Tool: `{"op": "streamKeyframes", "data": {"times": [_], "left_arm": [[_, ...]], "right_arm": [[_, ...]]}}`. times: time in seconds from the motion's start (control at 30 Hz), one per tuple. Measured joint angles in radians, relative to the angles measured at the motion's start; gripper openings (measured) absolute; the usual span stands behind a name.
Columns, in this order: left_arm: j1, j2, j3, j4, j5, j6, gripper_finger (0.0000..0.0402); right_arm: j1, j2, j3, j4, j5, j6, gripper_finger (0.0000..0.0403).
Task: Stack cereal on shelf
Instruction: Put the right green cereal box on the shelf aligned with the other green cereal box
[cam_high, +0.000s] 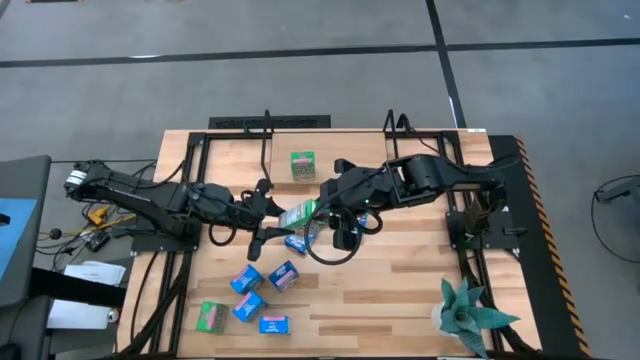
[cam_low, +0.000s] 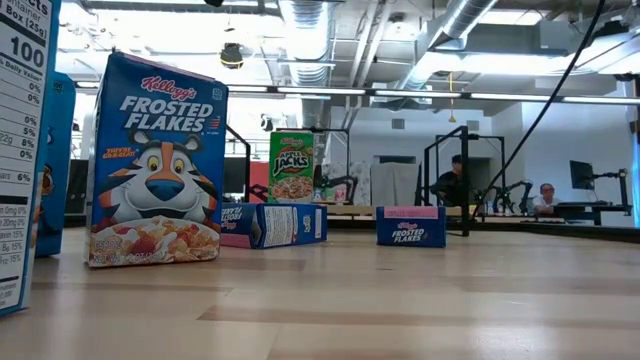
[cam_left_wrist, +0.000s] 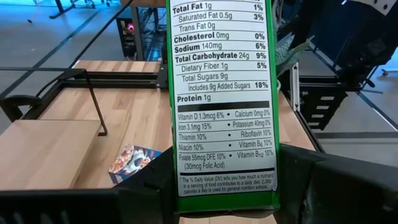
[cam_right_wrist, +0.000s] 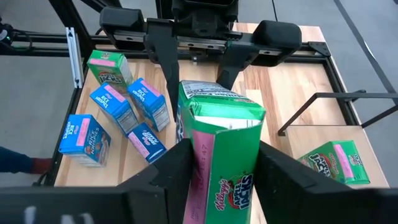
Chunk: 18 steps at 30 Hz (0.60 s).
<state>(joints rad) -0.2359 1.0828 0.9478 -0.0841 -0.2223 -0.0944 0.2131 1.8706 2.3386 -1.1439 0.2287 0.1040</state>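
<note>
Both arms meet over the middle of the light wooden table. A small green cardboard cereal box is held between them, above the tabletop. The right gripper clamps the box from both sides, one finger on each long face. The left gripper also brackets the same box, its fingers flanking the nutrition-label face; it appears closed on it, which suggests a handover to reorient the box.

The shelf, a light wooden board between thin black wire uprights, lies at the far side and carries one green box standing upright. Most remaining blue and green mini boxes lie scattered near the left front of the table, well apart from the shelf
</note>
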Motion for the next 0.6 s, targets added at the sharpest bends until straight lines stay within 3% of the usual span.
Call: {"op": "streamKeyframes", "data": {"times": [0.2, 0.6], "left_arm": [[0.000, 0.000, 0.000, 0.000, -0.019, -0.008, 0.0169], [0.001, -0.014, 0.002, -0.124, -0.045, -0.081, 0.0315]], "right_arm": [[0.000, 0.000, 0.000, 0.000, 0.000, 0.000, 0.0171], [0.000, 0.000, 0.000, 0.009, -0.002, -0.008, 0.0166]]}}
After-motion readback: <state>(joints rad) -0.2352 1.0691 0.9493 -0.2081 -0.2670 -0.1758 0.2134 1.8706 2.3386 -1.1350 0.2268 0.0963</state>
